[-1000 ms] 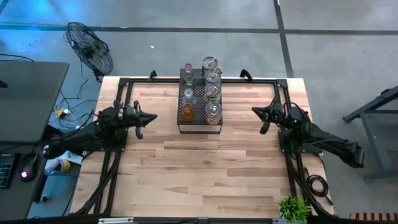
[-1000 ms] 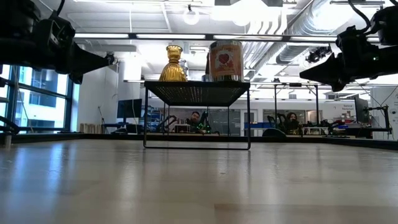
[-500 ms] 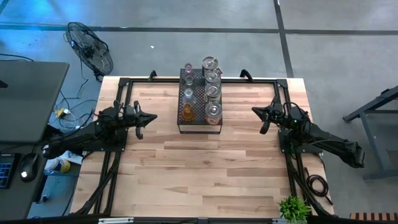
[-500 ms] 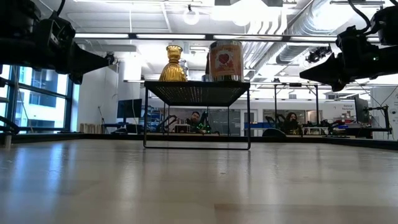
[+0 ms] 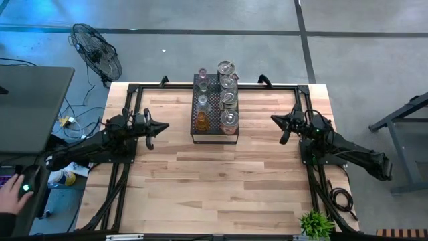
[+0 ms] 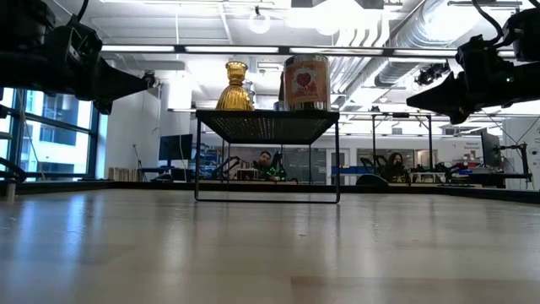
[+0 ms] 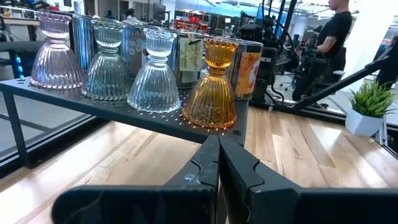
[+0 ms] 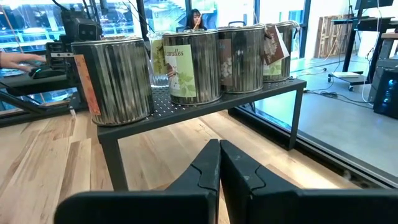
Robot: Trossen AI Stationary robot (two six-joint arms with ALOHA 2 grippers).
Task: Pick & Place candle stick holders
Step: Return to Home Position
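My left gripper (image 5: 164, 125) and right gripper (image 5: 275, 120), both clenched empty, flank the shelf (image 5: 213, 114); the candle stick holders (image 5: 200, 120) stand nearer my left.

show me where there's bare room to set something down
Bare: the near half of the table, in front of the shelf; also the gaps from the shelf to the left gripper and to the right gripper. Crowded: the shelf top, glass holders in one row, tins in the other.

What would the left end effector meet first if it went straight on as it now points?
Probably the amber candle stick holder on the shelf; the left end effector aims about there, though it might catch the shelf edge first.
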